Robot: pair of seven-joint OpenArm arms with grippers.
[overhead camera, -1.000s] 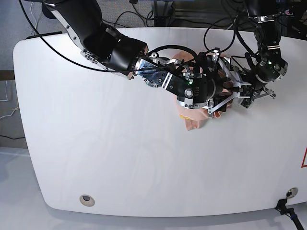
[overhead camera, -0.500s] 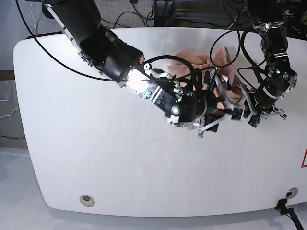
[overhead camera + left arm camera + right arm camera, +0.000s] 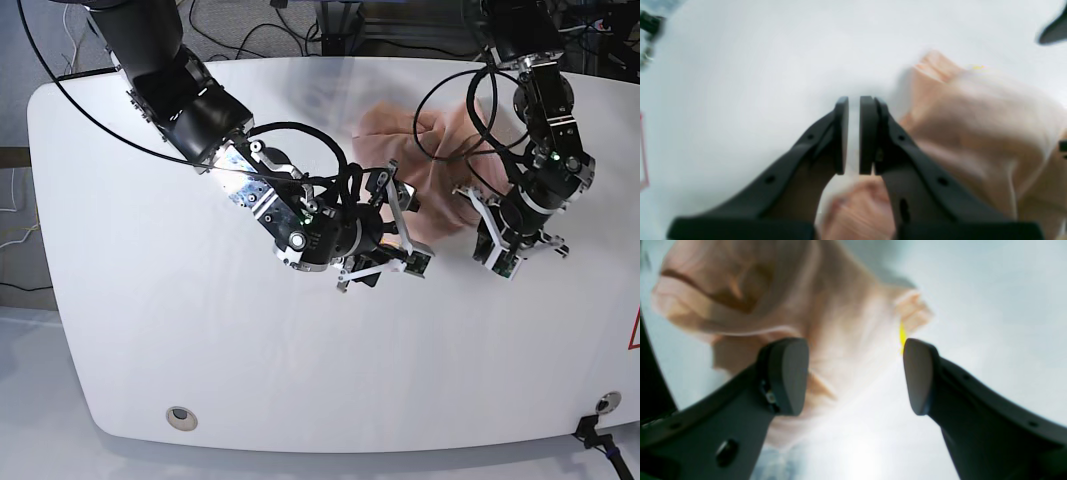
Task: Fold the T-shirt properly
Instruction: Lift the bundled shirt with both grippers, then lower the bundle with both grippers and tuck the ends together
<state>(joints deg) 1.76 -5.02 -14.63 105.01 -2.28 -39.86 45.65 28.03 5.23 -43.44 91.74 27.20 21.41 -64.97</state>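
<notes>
Tabletop: smooth, white, rounded corners. Crumpled peach cotton T-shirt lies between spread right gripper and left gripper, pressed nearly together, empty.

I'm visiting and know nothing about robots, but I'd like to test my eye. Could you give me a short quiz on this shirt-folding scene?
1. True or false: the T-shirt lies flat and neatly folded on the table.
2. Which gripper has its jaws wide apart? A. the left gripper B. the right gripper C. both
3. Fill in: in the right wrist view, a small patch of ____ colour shows on the T-shirt near one fingertip.

Key
1. False: it is bunched up and crumpled.
2. B: the left gripper is nearly shut, with nothing between its jaws.
3. Yellow.
</notes>
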